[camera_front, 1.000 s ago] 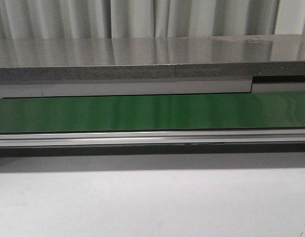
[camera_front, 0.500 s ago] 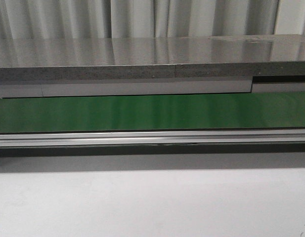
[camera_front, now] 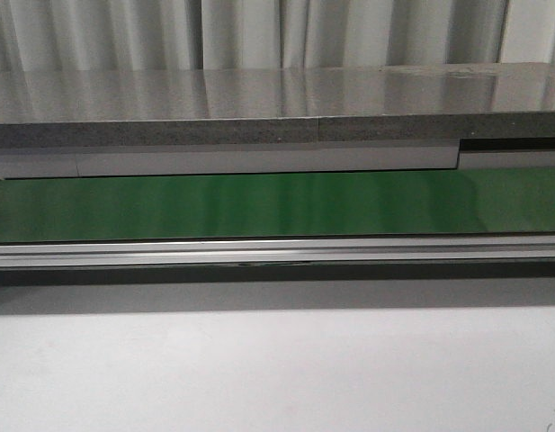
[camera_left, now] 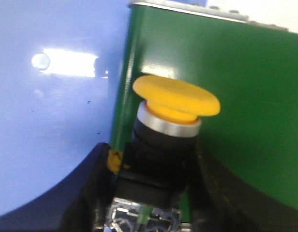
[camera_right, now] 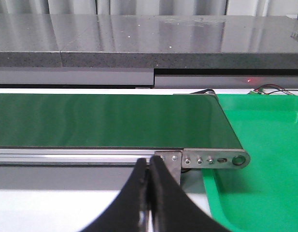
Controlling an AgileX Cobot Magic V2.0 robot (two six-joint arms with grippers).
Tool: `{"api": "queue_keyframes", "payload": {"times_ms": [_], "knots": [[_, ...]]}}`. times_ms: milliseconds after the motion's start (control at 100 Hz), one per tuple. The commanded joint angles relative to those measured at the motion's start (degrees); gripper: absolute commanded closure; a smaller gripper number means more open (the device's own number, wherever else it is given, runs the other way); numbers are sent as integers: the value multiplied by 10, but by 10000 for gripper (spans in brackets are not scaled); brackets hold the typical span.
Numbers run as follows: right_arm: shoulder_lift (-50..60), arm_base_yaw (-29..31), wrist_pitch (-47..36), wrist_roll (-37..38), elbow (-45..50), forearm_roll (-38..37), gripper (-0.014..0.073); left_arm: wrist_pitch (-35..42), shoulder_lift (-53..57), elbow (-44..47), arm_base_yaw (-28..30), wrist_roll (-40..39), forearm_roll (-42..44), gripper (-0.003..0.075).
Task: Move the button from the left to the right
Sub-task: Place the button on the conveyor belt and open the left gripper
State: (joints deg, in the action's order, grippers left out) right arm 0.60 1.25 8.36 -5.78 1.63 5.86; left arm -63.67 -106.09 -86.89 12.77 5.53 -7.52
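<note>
Left wrist view: the left gripper (camera_left: 149, 193) clamps the button (camera_left: 170, 121) by its black body, above the green belt's (camera_left: 245, 96) edge; right gripper (camera_right: 149, 193) is closed, empty.

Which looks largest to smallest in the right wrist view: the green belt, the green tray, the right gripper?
1. green belt
2. green tray, partly cut off by the picture's edge
3. right gripper, shut, though close to the camera, so its apparent size misleads.
</note>
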Motion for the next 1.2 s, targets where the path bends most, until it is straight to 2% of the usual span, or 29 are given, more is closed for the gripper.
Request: {"api": "queue_keyframes", "payload": {"times_ms": [0,90,180,300,370,440,480,720,890,1040,1190], "knots": [[10,0,-46,-1,-9,-6,662,6,19,-15,-19,1,-11,738],[10,0,-46,-1,-9,-6,662,2,7,-15,-28,1,-11,707],[10,0,-46,-1,-9,-6,662,-7,-2,-15,-33,1,-11,603],[10,0,-46,-1,-9,-6,662,-12,-5,-15,-33,1,-9,364],[10,0,-46,-1,-9,-6,662,-13,-3,-15,-34,1,-9,190],[10,0,-46,-1,-9,-6,662,-16,-1,-15,-35,1,-9,73],[10,0,-46,-1,-9,-6,662,-16,1,-15,-35,1,-11,38],[10,0,-46,-1,-9,-6,662,-21,39,-15,-35,4,-18,29],[10,0,-46,-1,-9,-6,662,-7,91,-15,-37,31,-58,29],[10,0,-46,-1,-9,-6,662,40,157,12,-56,42,-62,29],[10,0,-46,-1,-9,-6,662,127,251,106,-88,50,-62,29]]}}
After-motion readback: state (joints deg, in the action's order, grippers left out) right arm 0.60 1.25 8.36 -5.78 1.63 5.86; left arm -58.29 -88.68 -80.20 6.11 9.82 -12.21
